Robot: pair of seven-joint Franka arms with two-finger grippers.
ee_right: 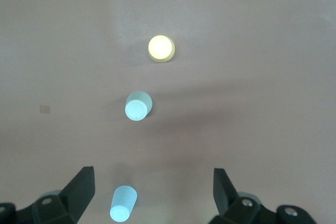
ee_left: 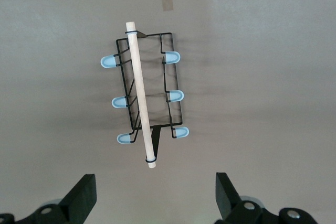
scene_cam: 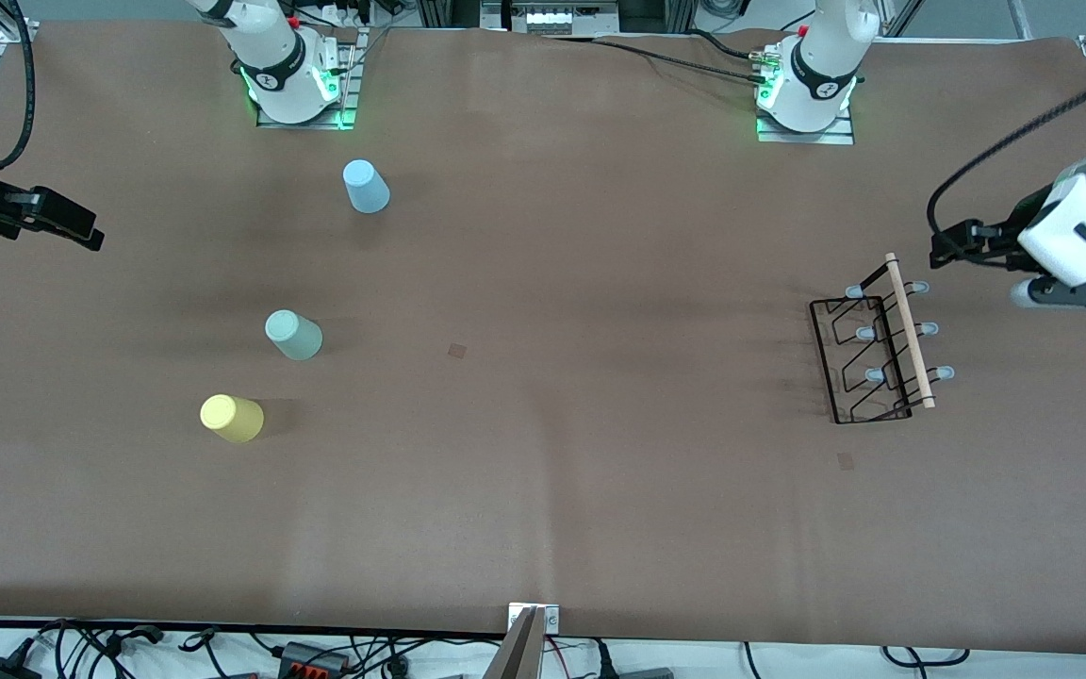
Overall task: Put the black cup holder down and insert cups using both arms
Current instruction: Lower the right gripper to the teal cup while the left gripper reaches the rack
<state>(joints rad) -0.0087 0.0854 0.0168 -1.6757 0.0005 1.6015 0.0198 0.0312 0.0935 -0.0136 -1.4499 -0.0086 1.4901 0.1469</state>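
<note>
yellow cup (scene_cam: 232, 418), rack (scene_cam: 878, 344) outside fingers (ee_left: 81, 195)

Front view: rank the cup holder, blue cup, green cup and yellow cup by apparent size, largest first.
1. black cup holder, clearly largest.
2. light blue cup, pale green cup and yellow cup: all three look about alike. They stand at different distances from the camera, so I won't rank them.

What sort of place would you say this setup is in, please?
Probably a robotics lab bench: two white jointed arms bolted at metal base plates, one brown mat-covered table, and loose power cables along its edge.
</note>
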